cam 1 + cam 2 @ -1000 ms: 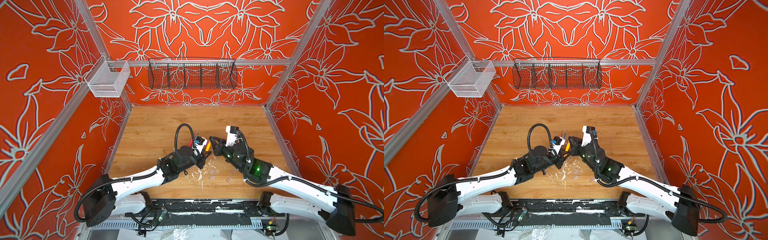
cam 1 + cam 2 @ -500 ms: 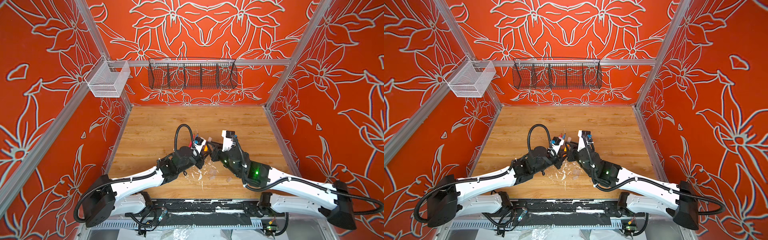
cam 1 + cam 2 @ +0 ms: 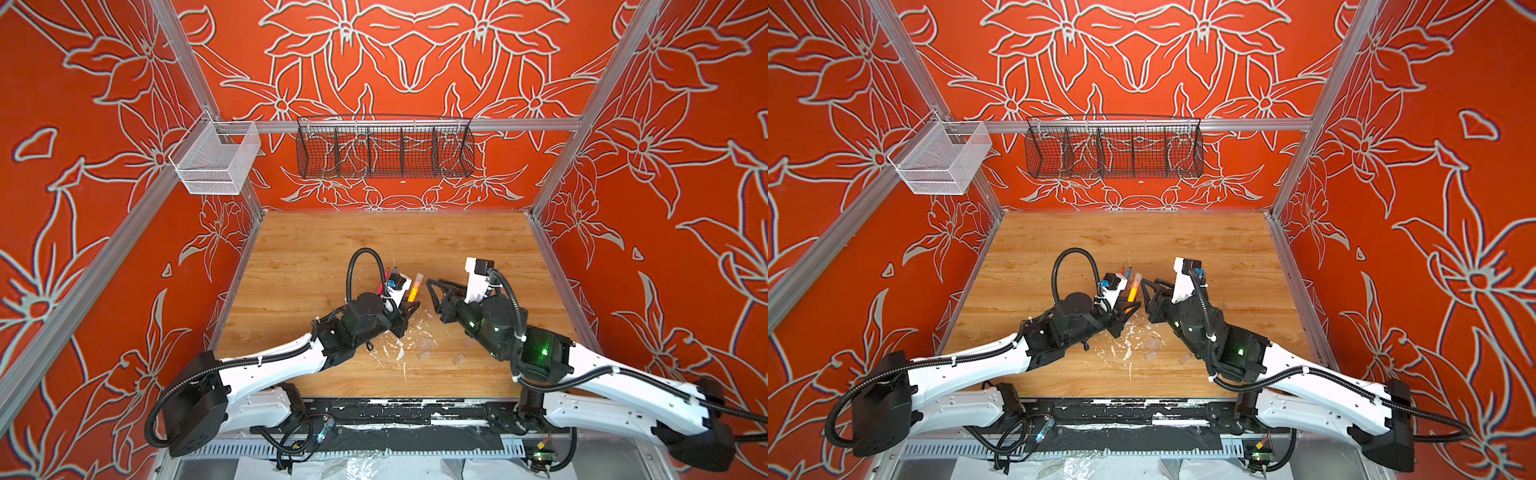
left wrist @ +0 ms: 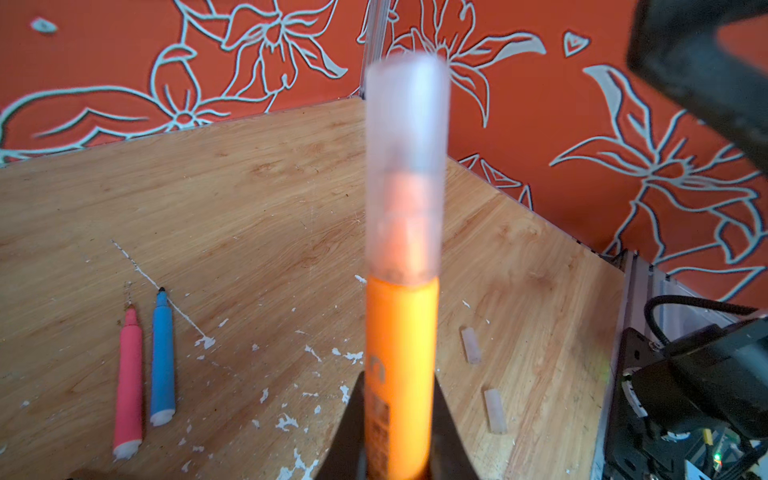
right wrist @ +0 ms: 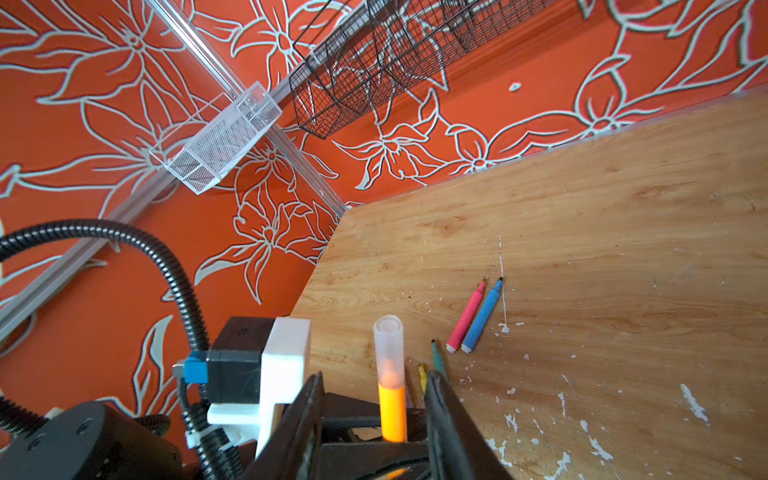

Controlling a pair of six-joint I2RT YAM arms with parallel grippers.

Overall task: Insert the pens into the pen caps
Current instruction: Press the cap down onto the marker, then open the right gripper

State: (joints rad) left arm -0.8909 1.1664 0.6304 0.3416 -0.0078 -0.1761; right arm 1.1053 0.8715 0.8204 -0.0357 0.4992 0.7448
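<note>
The left gripper [image 4: 399, 399] clamps the capped orange pen [image 4: 401, 332], the right gripper [image 3: 432, 295] stands parted, and loose caps [image 4: 471, 345] show in the left wrist view, not the right.

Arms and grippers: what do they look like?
White shells, black joints and ribbed black hoses on left arm and right arm. Black triangular fingers on left gripper and right gripper; a white camera bracket at each wrist. Green light on right arm.

- Bright, even light; only faint soft shadows on the bench [image 3: 374, 249] in both top views.
- Left wrist view: orange pen [image 4: 401, 353] mid-frame is way too close, blurry; background's sharp.
- Wrist views bend a bit at the edges.
</note>
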